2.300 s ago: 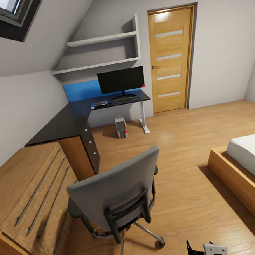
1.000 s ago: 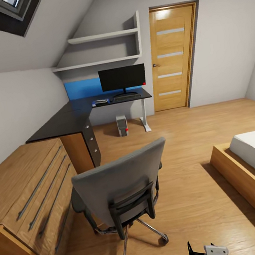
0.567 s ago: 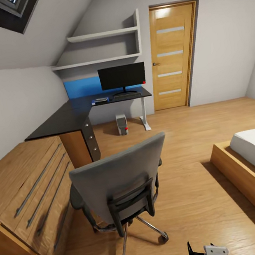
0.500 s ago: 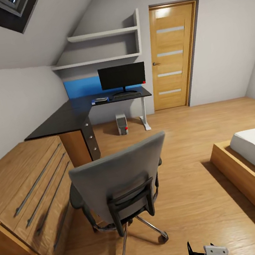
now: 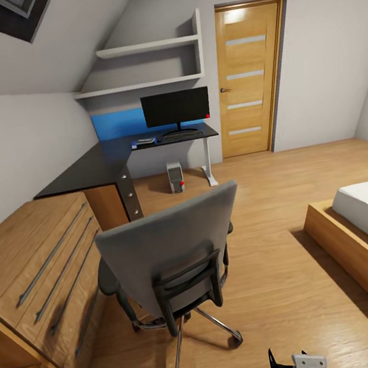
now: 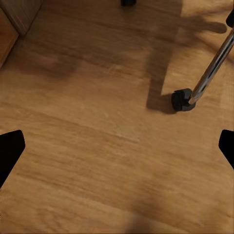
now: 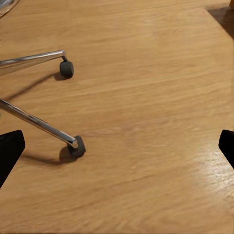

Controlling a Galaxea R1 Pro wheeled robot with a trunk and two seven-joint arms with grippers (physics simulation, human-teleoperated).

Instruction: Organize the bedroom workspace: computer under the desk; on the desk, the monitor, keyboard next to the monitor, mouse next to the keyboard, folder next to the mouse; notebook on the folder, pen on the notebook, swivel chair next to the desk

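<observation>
**Both claws spread wide over bare floor, chair short of the counter**

The left claw (image 6: 117, 146) and right claw (image 7: 117, 146) each hang with fingers far apart, holding nothing, above the wooden floor (image 5: 260, 206). The swivel chair (image 5: 173, 258) stands close in front with its grey back to the camera, beside a wooden drawer cabinet (image 5: 35, 264) and well apart from the counter (image 5: 102, 162). On the counter's far end sit the monitor (image 5: 175, 107), the keyboard (image 5: 181, 136) before it, and the blue folder (image 5: 143, 143) just beside the keyboard. The computer (image 5: 175, 177) stands on the floor beneath.
</observation>
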